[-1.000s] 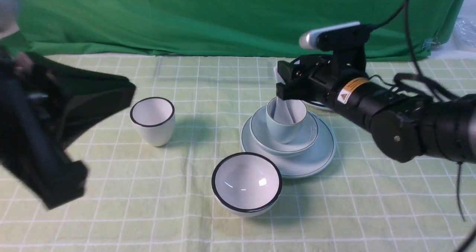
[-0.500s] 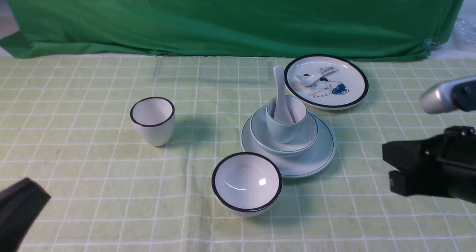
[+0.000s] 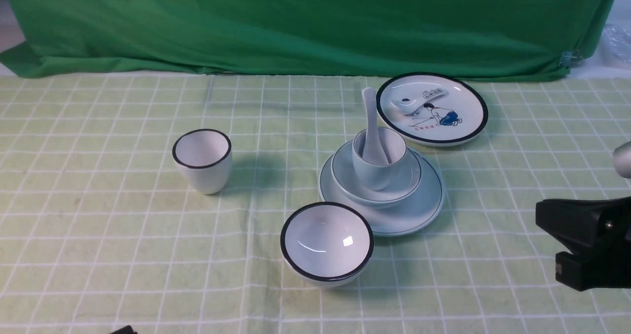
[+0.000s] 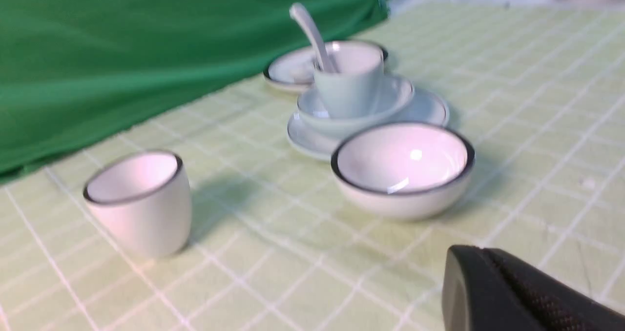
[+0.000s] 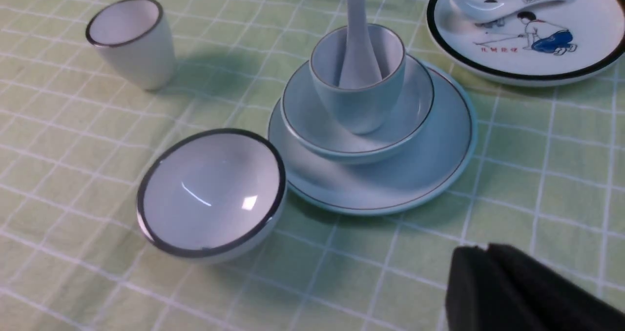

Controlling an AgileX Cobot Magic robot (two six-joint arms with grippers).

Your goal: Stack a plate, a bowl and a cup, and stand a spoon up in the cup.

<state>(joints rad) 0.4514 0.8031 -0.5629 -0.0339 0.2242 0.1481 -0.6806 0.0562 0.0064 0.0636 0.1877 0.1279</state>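
On the checked green counter (image 3: 98, 225) we count two plates, two bowls, two cups, two spoons. The pale blue-green plate (image 3: 419, 211) carries the pale blue-green bowl (image 3: 406, 181), the small pale blue-green cup (image 3: 377, 174) and the upright glossy white ceramic spoon (image 3: 370, 127). Our right fingers (image 5: 488, 282) are pressed together, grasping nothing; the left fingers (image 4: 493, 292) show too little to tell.

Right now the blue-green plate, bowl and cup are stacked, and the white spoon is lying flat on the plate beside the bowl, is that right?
Not quite. The stack is right: cup in bowl on plate. But the spoon is not lying flat on the plate; it stands in the cup, scoop down, handle leaning out above the rim. The front view shows this, and the right wrist view confirms it.
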